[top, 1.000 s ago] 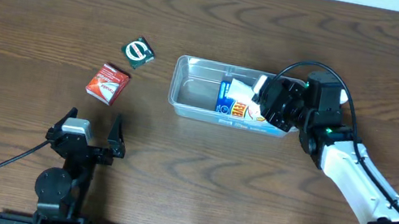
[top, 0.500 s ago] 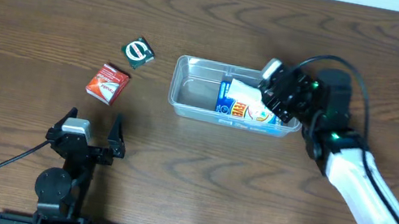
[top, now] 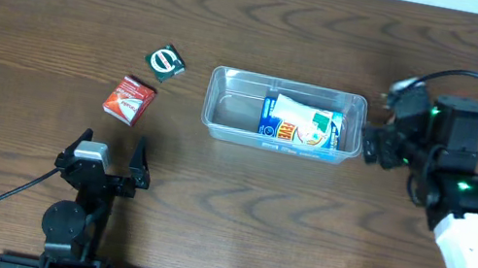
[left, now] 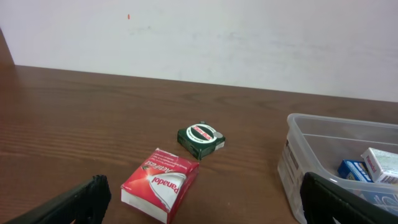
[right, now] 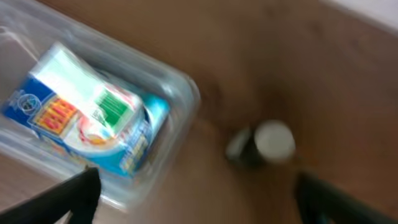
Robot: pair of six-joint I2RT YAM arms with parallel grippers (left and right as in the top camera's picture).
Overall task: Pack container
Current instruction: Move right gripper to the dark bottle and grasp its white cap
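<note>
The clear plastic container [top: 217,101] stands at the table's middle. A blue-and-white packet [top: 303,126] lies inside it. My right gripper [top: 373,144] is open and empty, just beyond the container's right end. In the blurred right wrist view the container [right: 186,93] and the packet [right: 87,118] lie up and left of my open jaws [right: 199,205]. My left gripper [top: 111,148] is open and empty near the front left. In the left wrist view its jaws [left: 202,211] face a red Panadol box [left: 160,183], with the container [left: 298,155] at the right.
The red Panadol box [top: 129,100] and a small green packet [top: 166,63] lie on the table left of the container. The green packet also shows in the left wrist view [left: 200,138]. A blurred white round thing [right: 273,140] shows on the table in the right wrist view.
My right gripper has pulled back to the right, from over the container's right end to beside it. The blue-and-white packet stays in the container. The left arm has not moved.
</note>
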